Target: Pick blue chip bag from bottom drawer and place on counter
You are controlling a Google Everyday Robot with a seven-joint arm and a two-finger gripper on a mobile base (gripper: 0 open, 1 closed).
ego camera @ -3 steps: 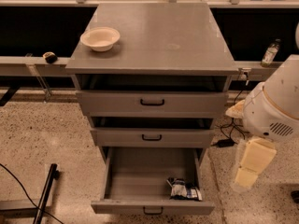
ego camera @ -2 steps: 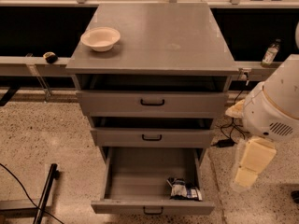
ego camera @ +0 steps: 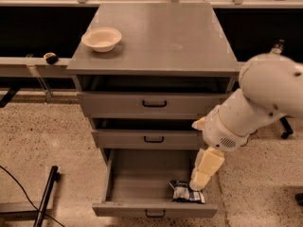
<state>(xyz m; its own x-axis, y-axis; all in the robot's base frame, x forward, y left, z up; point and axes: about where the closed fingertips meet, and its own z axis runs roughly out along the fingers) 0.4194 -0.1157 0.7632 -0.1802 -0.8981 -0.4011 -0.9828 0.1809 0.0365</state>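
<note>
Cream gripper (ego camera: 196, 185) hangs at the end of the white arm (ego camera: 258, 100), pointing down into the open bottom drawer (ego camera: 124, 208) near its right wall. It is released. Its tip is at the upper right edge of the blue chip bag (ego camera: 186, 194); it looks to touch the bag or to be just above it, but which one I cannot say.

The bag lies flat on the drawer floor, just below and a little left of the gripper, close to the front wall of the drawer. To the left of the gripper, the drawer floor is bare grey metal.

Above the gripper are the middle drawer (ego camera: 118, 139) and the top drawer (ego camera: 113, 104), both with black handles and both pulled out only a little. Higher still is the counter (ego camera: 170, 37), well apart from the gripper. On the far left part of the counter stands a cream bowl (ego camera: 101, 38), upright. The speckled floor (ego camera: 42, 141) spreads far to the left of the gripper.
</note>
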